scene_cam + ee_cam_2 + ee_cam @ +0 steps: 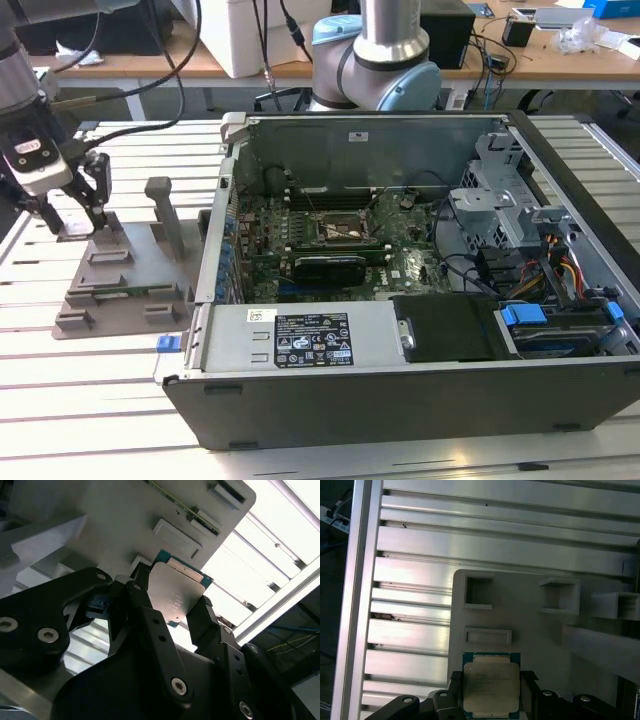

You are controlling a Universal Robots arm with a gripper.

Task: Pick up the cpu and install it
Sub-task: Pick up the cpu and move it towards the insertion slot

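At the left edge of the exterior view, the hand [77,220] was closed on the cpu [491,687] at the grey fixture [120,285] — the dark socket [348,232] sat well apart, mid-frame.

A grey fixture [125,275] lies on the slatted table [100,400], at nine o'clock from the open computer case [400,400]. Inside, a green motherboard [265,240] carries a dark socket [345,232] at its centre, and a drive cage [490,200] stands at three o'clock.
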